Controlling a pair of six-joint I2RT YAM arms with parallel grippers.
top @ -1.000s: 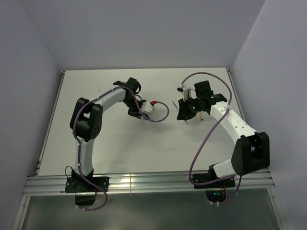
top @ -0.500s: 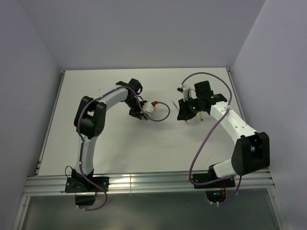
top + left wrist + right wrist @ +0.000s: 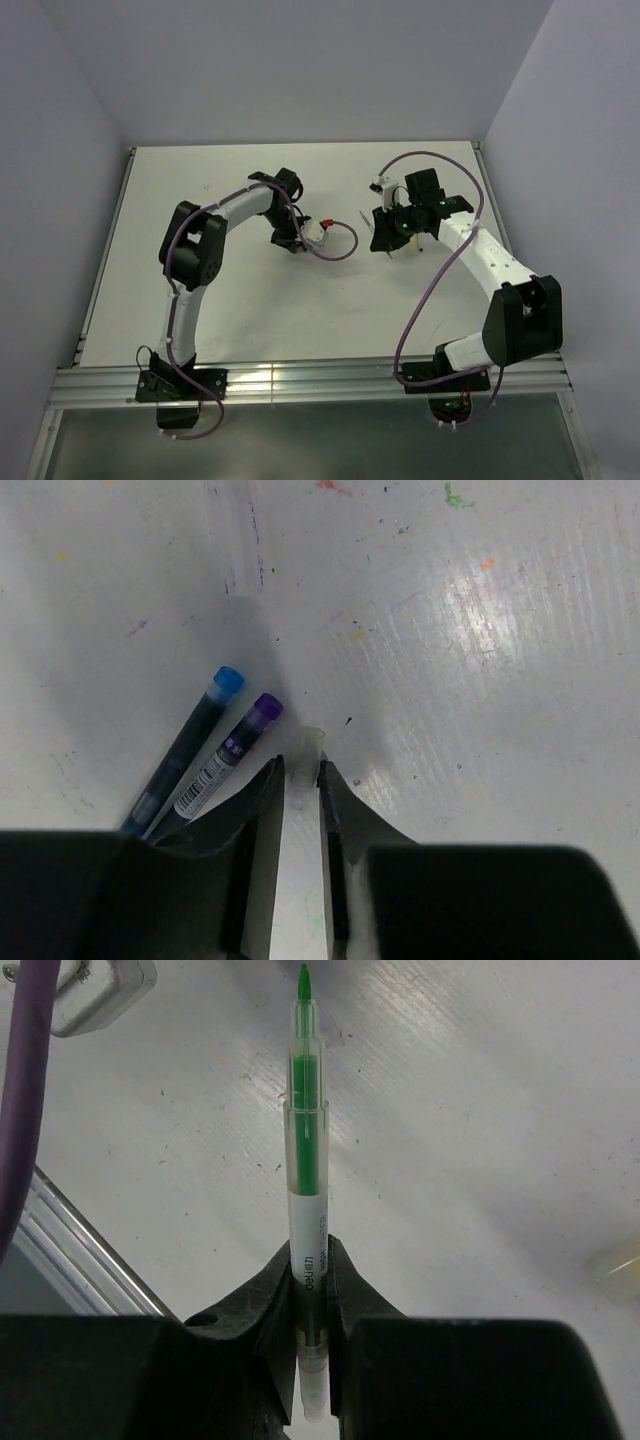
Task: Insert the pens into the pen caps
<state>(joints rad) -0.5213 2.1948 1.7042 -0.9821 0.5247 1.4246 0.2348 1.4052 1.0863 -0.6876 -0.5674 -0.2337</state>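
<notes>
Two pens point(image 3: 228, 756): side by side on bench point(image 3: 480, 630), left of pale cap point(image 3: 310, 742).
Left hand point(image 3: 299, 770): closing on pale cap.
Right hand point(image 3: 311, 1250): clamped on green pen point(image 3: 303, 1120).

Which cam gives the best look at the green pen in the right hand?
Right wrist. The green pen runs up the frame, uncapped tip pointing away, barrel clamped in the right hand. Top external shows it at most as a thin pale sliver beside that hand. Left wrist doesn't show it.

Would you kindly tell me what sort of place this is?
Probably a robotics test cell: white table boxed by plain walls, left arm and right arm bolted to an aluminium rail, stray ink flecks.
</notes>
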